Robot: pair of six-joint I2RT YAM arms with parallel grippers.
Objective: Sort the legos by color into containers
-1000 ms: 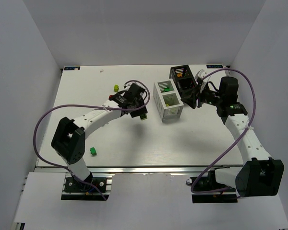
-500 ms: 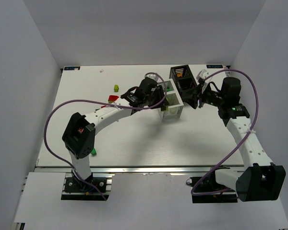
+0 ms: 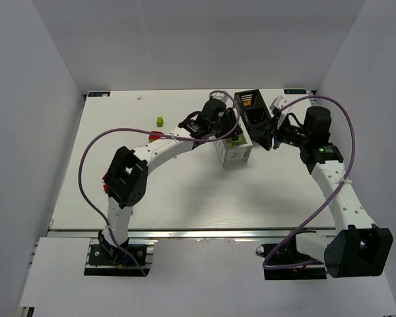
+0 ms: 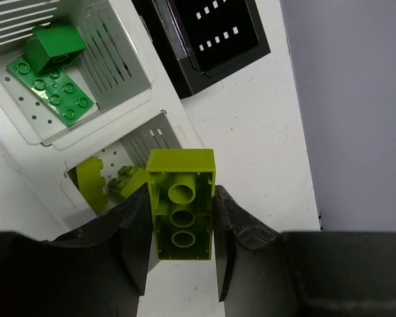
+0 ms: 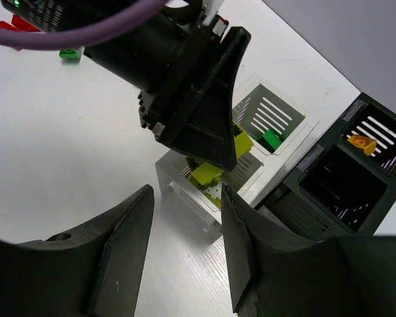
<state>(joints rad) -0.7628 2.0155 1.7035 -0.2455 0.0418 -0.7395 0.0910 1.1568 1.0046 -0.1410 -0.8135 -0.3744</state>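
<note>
Over the last second the left arm (image 3: pixel 165 146) had swung off the open table (image 3: pixel 185 191) and reached across to the white bin (image 3: pixel 236 152), while the right arm (image 3: pixel 340 191) had barely shifted. The white bin sat beneath the left gripper (image 4: pixel 182 195), and the black bin (image 4: pixel 214 36) stood just past it, right beside the white one. The left gripper was clamped on a lime brick (image 4: pixel 181 205), its hollow underside toward the wrist camera, above the edge of the nearer compartment. In that compartment, just below the fingers, lay more lime bricks (image 4: pixel 109 181). The compartment beyond held green bricks (image 4: pixel 49 79). The right gripper (image 5: pixel 185 191) hung partly open with nothing between its fingers. The white bin lay just ahead of it and the black bin off to one side, with an orange brick (image 5: pixel 363 140) in that bin's far compartment. Well behind the left gripper, beside its arm, a loose lime piece (image 3: pixel 160 121) and a red brick (image 3: pixel 155 135) lay on the table.
</note>
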